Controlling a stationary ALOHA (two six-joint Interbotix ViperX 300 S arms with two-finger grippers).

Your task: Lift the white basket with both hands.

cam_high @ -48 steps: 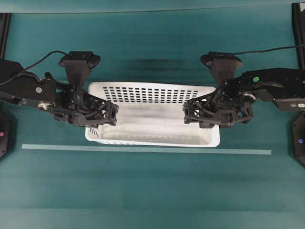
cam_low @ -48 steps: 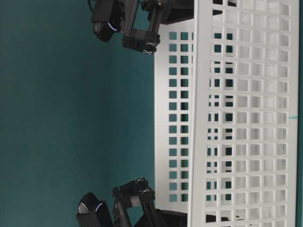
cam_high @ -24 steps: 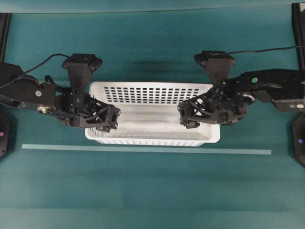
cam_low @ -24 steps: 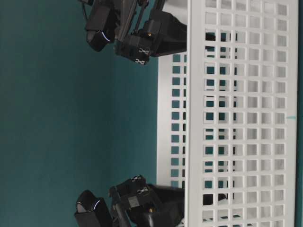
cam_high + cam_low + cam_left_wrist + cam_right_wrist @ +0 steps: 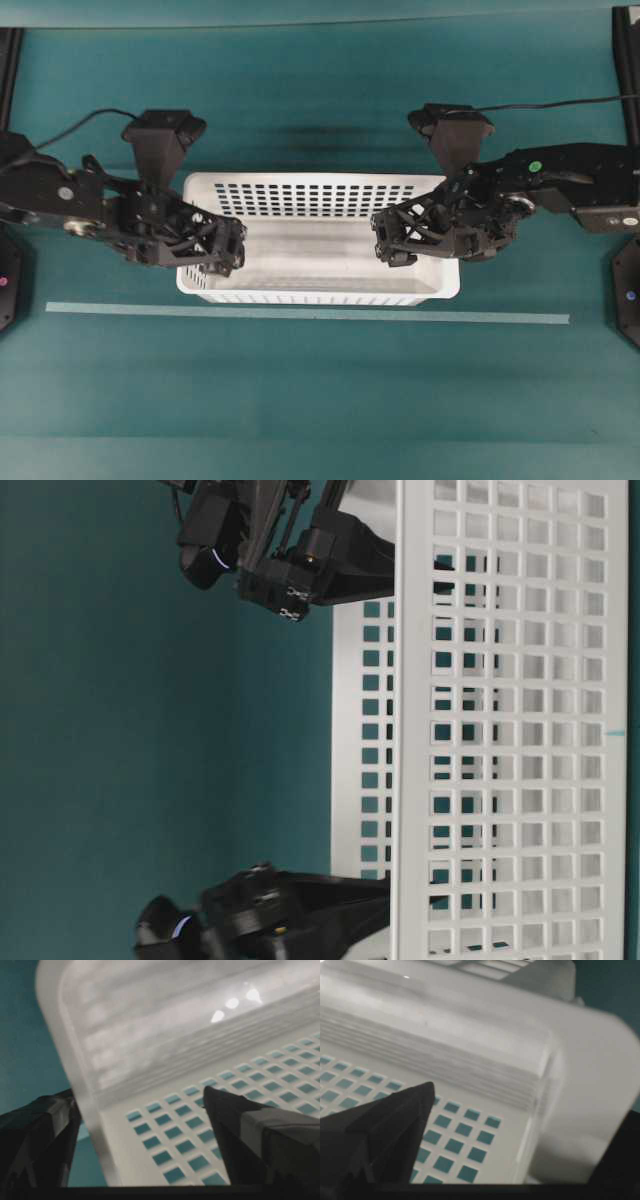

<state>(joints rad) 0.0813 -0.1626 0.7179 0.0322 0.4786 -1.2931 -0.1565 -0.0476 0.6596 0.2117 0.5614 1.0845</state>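
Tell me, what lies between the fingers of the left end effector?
In the left wrist view, the end wall of the white basket stands between the fingers of the open left end effector.

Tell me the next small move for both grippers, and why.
Probably close both. The left gripper stands open with a finger on each side of the basket end wall, and the right gripper likewise at the other end; neither grips yet.

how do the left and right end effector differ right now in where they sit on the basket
The left end effector sits at the left end of the basket; the right end effector sits at the right end. The left one lies nearer the front wall, the right one nearer mid-depth. Shared: both are open, each with one finger inside the basket and one outside, straddling an end wall without closing on it.
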